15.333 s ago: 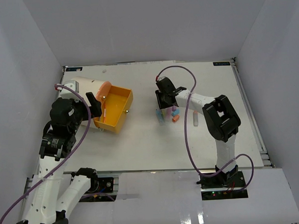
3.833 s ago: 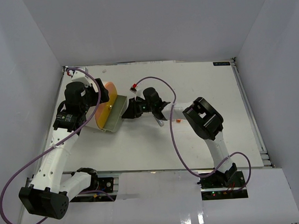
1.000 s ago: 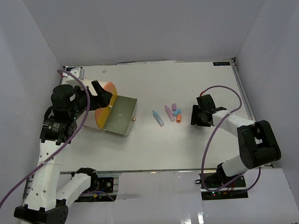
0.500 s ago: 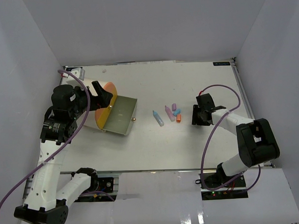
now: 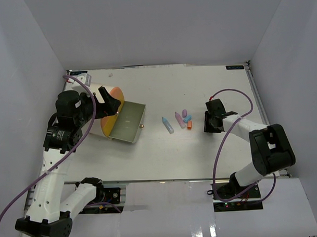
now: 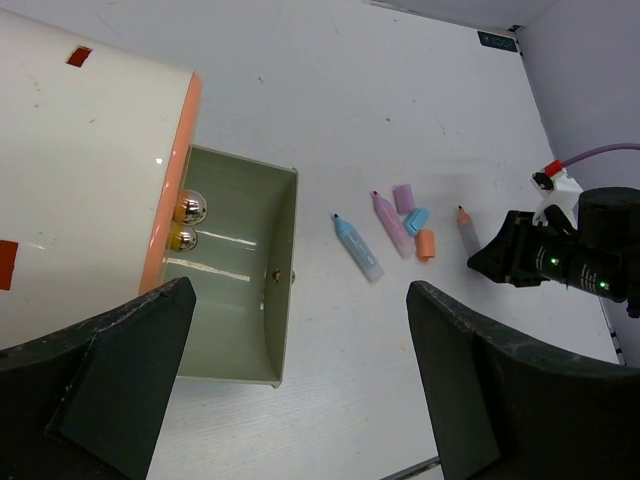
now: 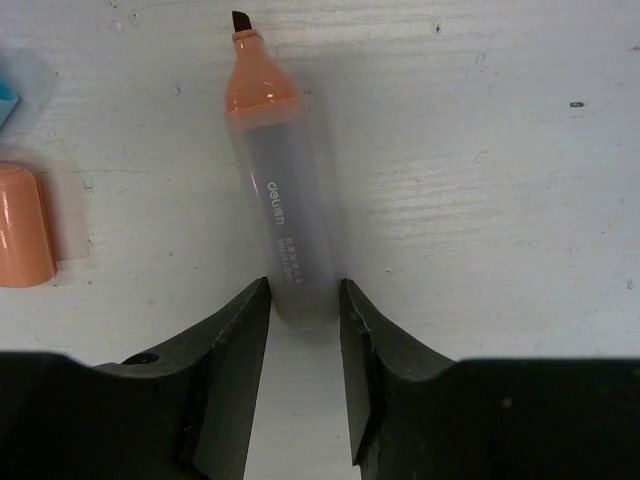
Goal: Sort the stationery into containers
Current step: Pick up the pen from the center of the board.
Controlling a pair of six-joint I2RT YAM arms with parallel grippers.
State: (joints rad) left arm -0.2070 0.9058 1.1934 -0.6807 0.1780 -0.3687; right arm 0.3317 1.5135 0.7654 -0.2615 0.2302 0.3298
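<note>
Drawer: pulled out, top open; cylinder closes its left side.
Drawer to blue marker: bare strip of table.
Orange marker: right gripper straddles its tail; orange cap near.
Left gripper: fingers spread wide.

A white table with a scuffed, faintly speckled top sits boxed in by plain pale grey walls at the back and both sides. Light is soft and even.
</note>
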